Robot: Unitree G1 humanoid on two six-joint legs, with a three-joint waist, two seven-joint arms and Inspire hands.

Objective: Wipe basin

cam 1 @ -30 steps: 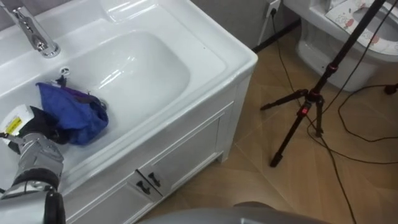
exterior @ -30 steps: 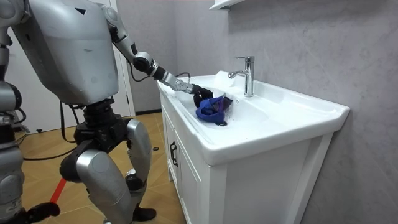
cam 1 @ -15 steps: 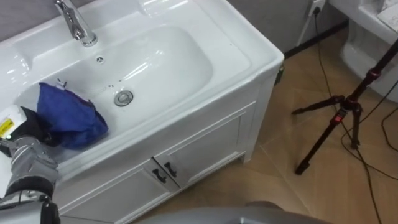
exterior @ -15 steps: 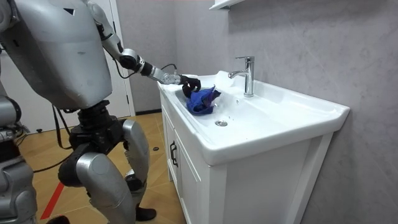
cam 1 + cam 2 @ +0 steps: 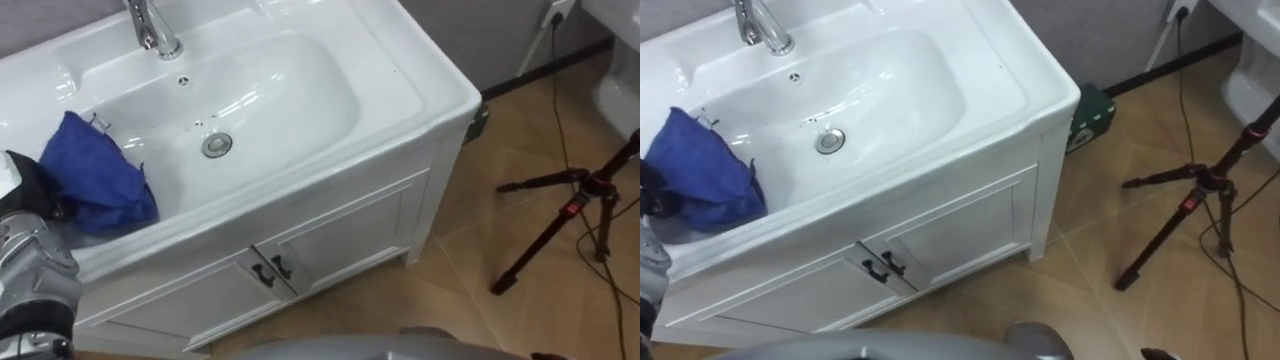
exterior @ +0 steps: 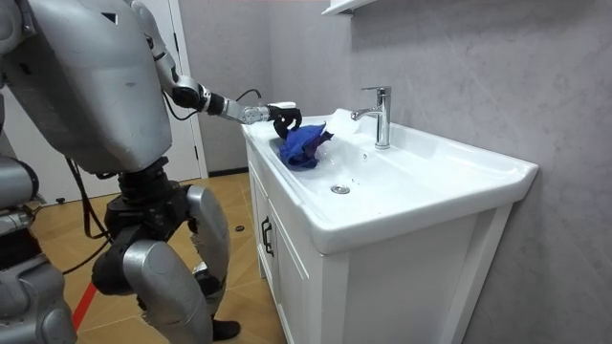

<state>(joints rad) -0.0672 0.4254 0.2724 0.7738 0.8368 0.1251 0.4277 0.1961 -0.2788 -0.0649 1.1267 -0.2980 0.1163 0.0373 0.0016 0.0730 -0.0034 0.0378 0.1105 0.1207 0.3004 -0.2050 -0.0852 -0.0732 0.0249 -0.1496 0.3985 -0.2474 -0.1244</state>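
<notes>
A blue cloth [image 5: 95, 180] lies bunched on the left slope of the white basin [image 5: 280, 90], at the bowl's left end. My left hand [image 5: 38, 192] comes in from the lower left, its dark fingers curled into the cloth's left edge. In the room view the same hand [image 6: 284, 118] holds the cloth [image 6: 303, 145] over the basin's end nearest the door, while I stand at the front of the vanity. The drain [image 5: 216, 145] lies uncovered to the right of the cloth.
A chrome faucet [image 5: 150, 25] stands at the back rim. Below are the white cabinet doors [image 5: 300, 260] with dark handles. On the wooden floor to the right stand a black tripod [image 5: 580, 200] with trailing cables, and a green box [image 5: 1095, 110] by the wall.
My left hand has dragged the cloth from over the drain to the basin's left end, and the drain now shows. My head view has shifted along the vanity.
</notes>
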